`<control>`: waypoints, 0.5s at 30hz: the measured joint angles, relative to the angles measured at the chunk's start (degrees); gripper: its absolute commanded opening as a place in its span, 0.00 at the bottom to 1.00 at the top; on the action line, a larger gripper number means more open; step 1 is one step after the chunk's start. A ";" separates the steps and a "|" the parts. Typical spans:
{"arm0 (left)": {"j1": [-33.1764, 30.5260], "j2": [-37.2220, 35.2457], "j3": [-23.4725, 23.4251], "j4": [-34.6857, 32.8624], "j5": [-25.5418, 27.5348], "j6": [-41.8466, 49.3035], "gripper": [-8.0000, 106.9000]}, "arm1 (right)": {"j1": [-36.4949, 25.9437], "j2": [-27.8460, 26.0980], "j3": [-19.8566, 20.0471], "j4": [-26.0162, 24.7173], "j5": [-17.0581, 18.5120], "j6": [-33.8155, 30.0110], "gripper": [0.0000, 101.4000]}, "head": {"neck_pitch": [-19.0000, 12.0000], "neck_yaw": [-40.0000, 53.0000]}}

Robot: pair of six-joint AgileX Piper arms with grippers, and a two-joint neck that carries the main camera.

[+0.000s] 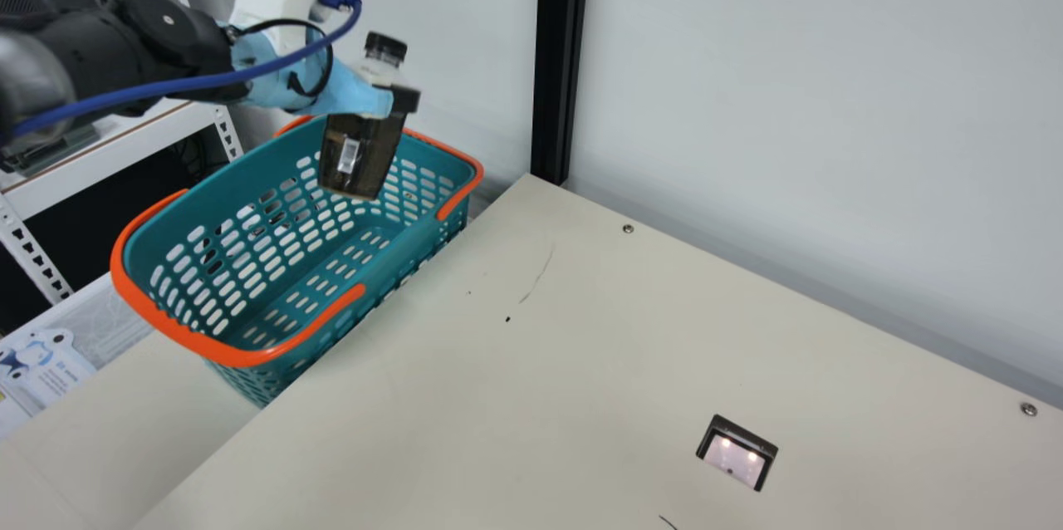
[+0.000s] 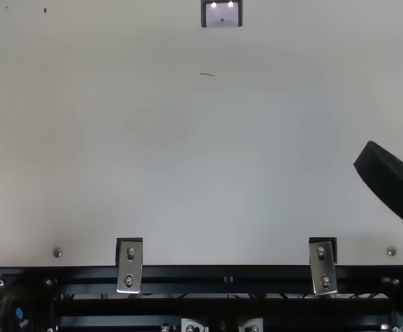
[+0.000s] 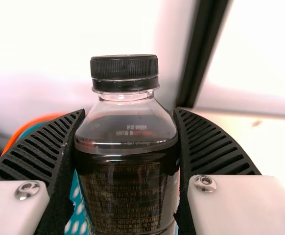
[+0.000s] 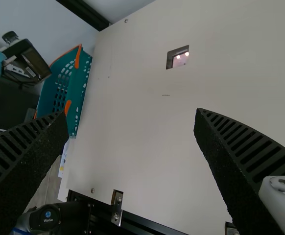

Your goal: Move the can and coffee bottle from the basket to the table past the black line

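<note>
One black post (image 1: 560,56) rises by the cream table (image 1: 581,364) and pale wall (image 1: 789,98).

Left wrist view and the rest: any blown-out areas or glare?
Left wrist view: pale wall behind the clear plastic bottle of dark coffee nearly blown out, cream tabletop also washed out. Main, top and right wrist views: two bright light spots on the dark-framed shiny panel in the table.
</note>
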 measured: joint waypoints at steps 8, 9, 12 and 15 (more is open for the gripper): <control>-5.75 -10.65 3.33 -4.30 1.85 -4.66 0.16 | 0.00 0.00 0.00 0.00 0.00 0.00 1.00 | -0.29 0.00; -6.59 -11.78 3.80 -4.30 2.11 -5.63 0.16 | 0.00 0.00 0.00 0.00 0.00 0.00 1.00 | -0.29 0.00; -8.93 -14.85 4.79 -4.16 3.42 -8.61 0.16 | 0.00 0.00 0.00 0.00 0.00 0.00 1.00 | -0.29 0.00; -11.39 -17.20 5.56 -4.16 5.35 -12.36 0.16 | 0.00 0.00 0.00 0.00 0.00 0.00 1.00 | -0.29 0.00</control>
